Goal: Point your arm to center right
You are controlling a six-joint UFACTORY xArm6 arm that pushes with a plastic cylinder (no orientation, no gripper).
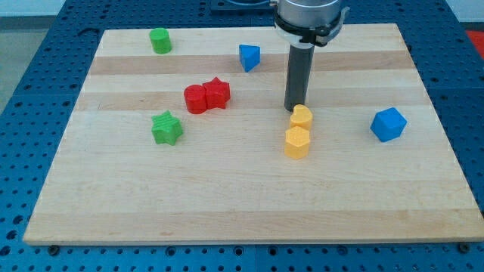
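Observation:
My tip [293, 108] rests on the wooden board [249, 204] a little right of centre, just above and touching or nearly touching a small yellow block [302, 116]. A second yellow block, hexagonal [297, 141], sits right below the first. A blue cube lies at the centre right, well to the right of my tip. A blue block [249, 57] sits up and left of the tip.
Two red blocks, a round one [196, 99] and a star [218, 93], touch each other left of centre. A green star [167, 128] lies below them to the left. A green block [159, 41] sits at the top left. A blue perforated table [38, 75] surrounds the board.

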